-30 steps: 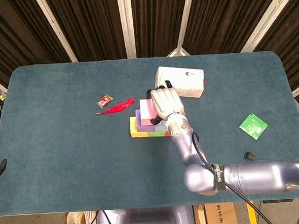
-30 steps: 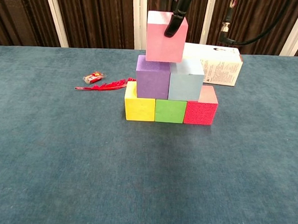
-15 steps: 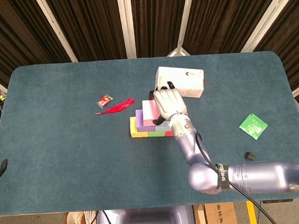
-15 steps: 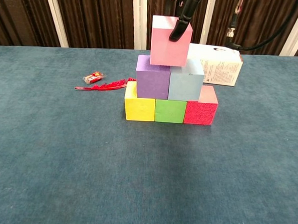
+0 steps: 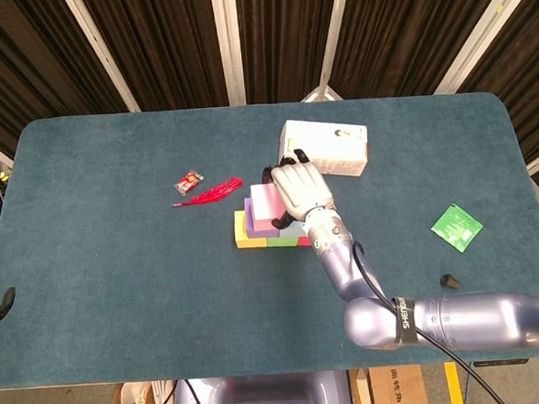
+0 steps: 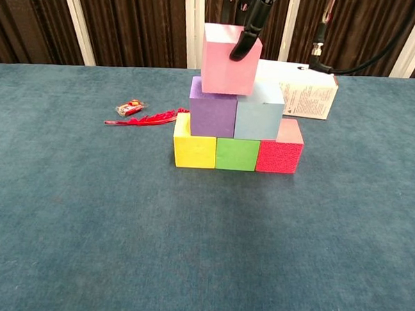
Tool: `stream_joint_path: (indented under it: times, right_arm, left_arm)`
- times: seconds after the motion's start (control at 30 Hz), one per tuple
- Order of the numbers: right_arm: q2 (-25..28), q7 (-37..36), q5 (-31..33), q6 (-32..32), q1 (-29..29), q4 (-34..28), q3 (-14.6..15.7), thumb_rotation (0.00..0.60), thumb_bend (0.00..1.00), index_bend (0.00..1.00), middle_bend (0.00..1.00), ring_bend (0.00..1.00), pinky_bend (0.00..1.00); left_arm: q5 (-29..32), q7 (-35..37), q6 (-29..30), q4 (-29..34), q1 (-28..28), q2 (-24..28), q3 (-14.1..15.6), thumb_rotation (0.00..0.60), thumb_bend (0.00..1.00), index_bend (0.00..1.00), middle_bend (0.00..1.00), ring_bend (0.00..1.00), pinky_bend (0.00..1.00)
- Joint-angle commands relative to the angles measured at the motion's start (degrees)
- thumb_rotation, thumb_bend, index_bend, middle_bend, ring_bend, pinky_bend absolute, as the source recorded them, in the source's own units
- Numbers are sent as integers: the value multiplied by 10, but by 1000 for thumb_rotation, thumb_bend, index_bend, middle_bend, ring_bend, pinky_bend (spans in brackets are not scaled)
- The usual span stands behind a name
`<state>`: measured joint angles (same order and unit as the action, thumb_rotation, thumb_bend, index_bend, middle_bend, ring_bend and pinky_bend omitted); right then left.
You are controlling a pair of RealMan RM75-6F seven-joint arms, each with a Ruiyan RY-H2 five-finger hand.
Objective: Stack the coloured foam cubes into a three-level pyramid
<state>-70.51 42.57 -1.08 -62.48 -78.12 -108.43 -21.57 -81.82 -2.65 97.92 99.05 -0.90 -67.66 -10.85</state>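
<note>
Six foam cubes (image 6: 227,113), one hand (image 5: 298,189)

Top cube (image 6: 229,59) held just over two cubes (image 6: 236,108), above three cubes (image 6: 237,153).

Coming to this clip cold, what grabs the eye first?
The near-finished pyramid mid-table: yellow cube, green cube and red cube in a row, purple cube and light blue cube on them. The right hand holds the pink cube just above. A white box lies behind, a red feather to the left.
</note>
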Motion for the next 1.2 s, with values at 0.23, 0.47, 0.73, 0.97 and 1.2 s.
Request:
stream_joint_path:
  times: [0.23, 0.47, 0.73, 0.97, 1.2]
  right_arm:
    - [-4, -7, -7, -1, 3, 5, 1, 600, 213, 360, 359, 183, 0]
    - [-2, -11, -9, 3, 7, 6, 4, 600, 213, 359, 359, 183, 0]
    - [-4, -10, -8, -2, 7, 12, 7, 600, 214, 360, 342, 181, 0]
    - [-8, -7, -3, -5, 7, 13, 9, 600, 213, 360, 342, 180, 0]
    - [-10, -3, 2, -6, 7, 15, 10, 600, 214, 359, 339, 177, 0]
  left_arm:
    - [2, 0, -1, 0, 0, 0, -1, 600, 304, 7, 0, 0, 0]
    - [0, 0, 2, 0, 1, -1, -1, 600, 305, 7, 0, 0, 0]
    - [0, -2, 2, 0, 1, -2, -1, 600, 305, 7, 0, 0, 0]
    - [1, -3, 1, 0, 1, -3, -1, 600, 305, 7, 0, 0, 0]
    - [1, -4, 1, 0, 1, -3, -2, 600, 305, 7, 0, 0, 0]
